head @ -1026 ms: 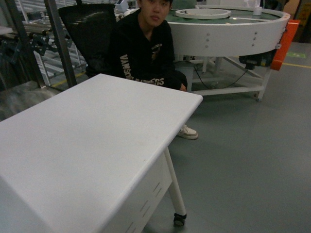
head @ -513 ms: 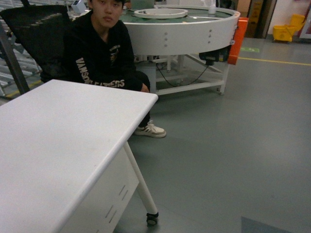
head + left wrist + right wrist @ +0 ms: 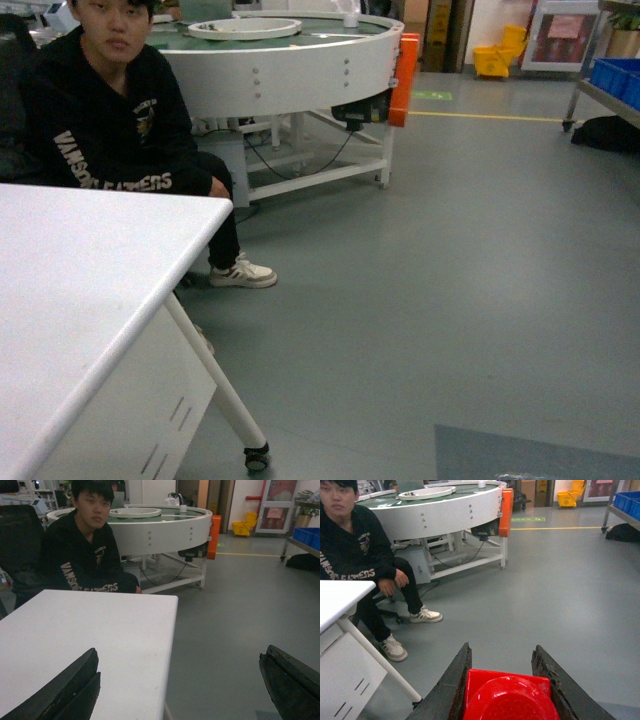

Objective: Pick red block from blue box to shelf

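The red block [image 3: 507,695], glossy with a round stud, sits clamped between the two dark fingers of my right gripper [image 3: 502,650] above the grey floor. My left gripper [image 3: 181,652] is open wide and empty, over the right edge of the white table [image 3: 100,630]. The shelf [image 3: 583,70], a steel rack holding dark blue crates [image 3: 615,75], shows at the far right edge and also in the right wrist view as the shelf [image 3: 610,505]. The blue box is not in view. Neither gripper shows in the head view.
A person in black [image 3: 110,120] sits behind the white table [image 3: 70,290], whose wheeled leg [image 3: 255,458] juts right. A round white conveyor [image 3: 290,60] with an orange end stands behind. A yellow mop bucket [image 3: 495,60] and a black bag [image 3: 605,135] lie far right.
The head view has swung to the right: table and seated person slid toward the left edge, and the rack with blue crates came into view at far right.
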Available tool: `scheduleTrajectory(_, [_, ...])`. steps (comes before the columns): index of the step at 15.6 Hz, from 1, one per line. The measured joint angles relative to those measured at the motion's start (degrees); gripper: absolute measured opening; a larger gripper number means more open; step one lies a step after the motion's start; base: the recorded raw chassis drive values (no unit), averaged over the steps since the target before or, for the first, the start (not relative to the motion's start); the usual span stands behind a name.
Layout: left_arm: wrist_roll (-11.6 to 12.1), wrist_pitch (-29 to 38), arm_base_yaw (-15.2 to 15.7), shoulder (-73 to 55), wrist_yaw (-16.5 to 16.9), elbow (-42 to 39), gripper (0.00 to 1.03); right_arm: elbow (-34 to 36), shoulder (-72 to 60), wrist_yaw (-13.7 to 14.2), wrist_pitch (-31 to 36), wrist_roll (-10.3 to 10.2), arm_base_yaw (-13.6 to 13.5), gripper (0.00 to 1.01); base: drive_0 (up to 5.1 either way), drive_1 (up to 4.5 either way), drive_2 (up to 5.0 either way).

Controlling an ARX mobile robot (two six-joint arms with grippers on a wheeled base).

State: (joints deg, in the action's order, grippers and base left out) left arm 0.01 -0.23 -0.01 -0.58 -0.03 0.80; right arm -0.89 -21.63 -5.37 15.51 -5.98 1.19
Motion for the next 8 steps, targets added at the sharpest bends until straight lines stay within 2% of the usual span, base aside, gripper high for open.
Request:
scheduleTrajectory(4, [0.0,0.0,0.0,0.0,-0.02,0.0,0.98,0.0,0.0,-0.02,-0.02,0.0,0.0,0.29,-1.7,-1.67,-1.7])
scheduleTrajectory(8, [0.0,0.15,-0.07,0.0,-0.09,0.0,0.98,0.0,0.11,0.0,0.02,0.0,0.0,0.29,0.0,4.3,-4.3])
